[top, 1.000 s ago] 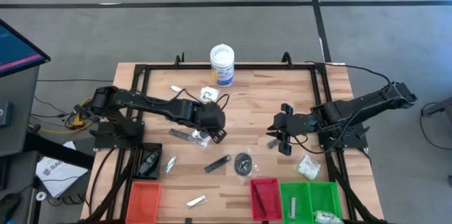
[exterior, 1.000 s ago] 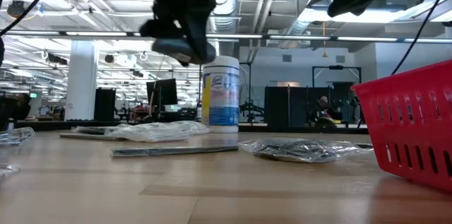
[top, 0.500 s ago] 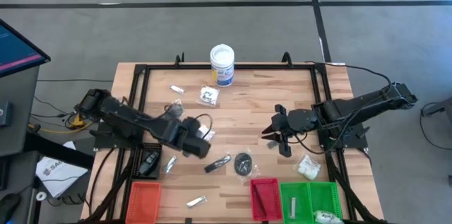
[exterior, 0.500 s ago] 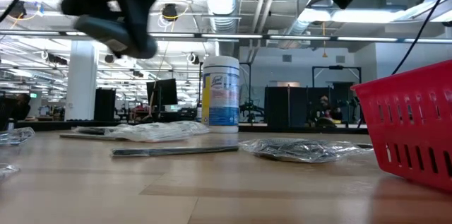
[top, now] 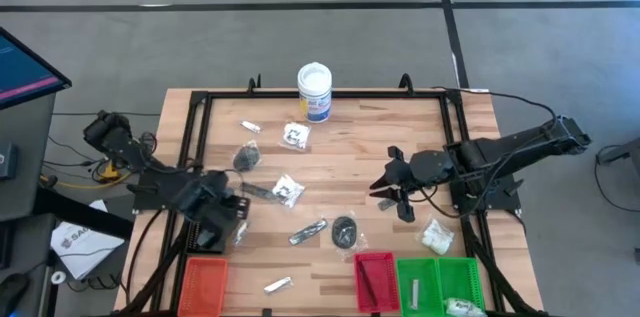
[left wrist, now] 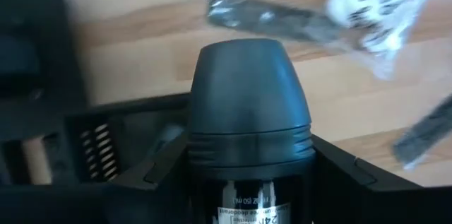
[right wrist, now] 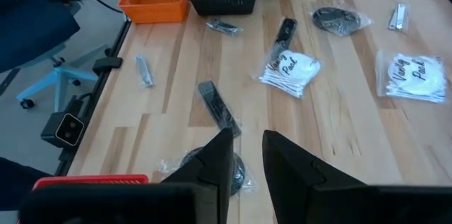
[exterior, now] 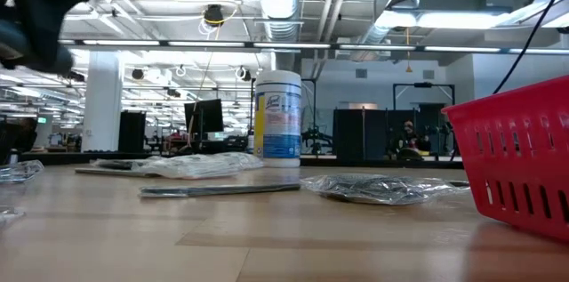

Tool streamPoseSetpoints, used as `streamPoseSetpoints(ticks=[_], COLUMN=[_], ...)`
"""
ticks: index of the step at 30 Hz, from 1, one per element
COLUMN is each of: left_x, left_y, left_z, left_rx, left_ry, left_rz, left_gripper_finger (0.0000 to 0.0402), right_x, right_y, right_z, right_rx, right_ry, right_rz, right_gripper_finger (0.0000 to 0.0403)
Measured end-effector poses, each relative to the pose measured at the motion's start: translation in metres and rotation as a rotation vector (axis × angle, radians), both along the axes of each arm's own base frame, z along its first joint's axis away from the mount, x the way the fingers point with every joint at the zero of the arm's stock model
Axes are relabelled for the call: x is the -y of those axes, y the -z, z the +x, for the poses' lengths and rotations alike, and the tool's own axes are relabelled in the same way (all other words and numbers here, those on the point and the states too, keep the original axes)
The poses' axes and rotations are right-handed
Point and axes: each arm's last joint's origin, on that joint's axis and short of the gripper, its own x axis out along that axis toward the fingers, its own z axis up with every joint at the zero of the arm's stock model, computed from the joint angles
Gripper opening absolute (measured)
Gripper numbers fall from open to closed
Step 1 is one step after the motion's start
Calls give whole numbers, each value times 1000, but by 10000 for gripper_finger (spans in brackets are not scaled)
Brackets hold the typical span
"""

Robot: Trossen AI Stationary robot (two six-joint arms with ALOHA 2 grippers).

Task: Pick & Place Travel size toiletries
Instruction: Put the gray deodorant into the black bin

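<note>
The left gripper [top: 222,219] is closed around a dark capped roll-on bottle [left wrist: 248,136], held above the black tray [top: 207,232] at the table's [top: 350,157] eight o'clock edge. The right gripper [top: 385,188] hovers at three o'clock, its fingers slightly apart and holding nothing. Clear packets [top: 288,190], black sticks and a dark disc [top: 345,230] lie scattered around the table's centre.

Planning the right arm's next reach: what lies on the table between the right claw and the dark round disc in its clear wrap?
A small grey item. In the high view, it lies between the right claw and the wrapped dark disc.
</note>
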Motion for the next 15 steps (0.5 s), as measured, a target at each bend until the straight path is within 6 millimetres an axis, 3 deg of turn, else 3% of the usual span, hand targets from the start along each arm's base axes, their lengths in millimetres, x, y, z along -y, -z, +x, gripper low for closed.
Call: streamPoseSetpoints(ticks=[8,15], left_x=[11,22], left_y=[23,38], left_z=[-25,-35], left_rx=[-100,-89], left_ry=[-22,-17], left_rz=[-61,-78], left_gripper_finger=[201,201], right_x=[0,0], right_y=[0,0], right_z=[0,0], right_rx=[-1,-1], right_ry=[1,1], right_rz=[3,3], right_gripper_finger=[71,71])
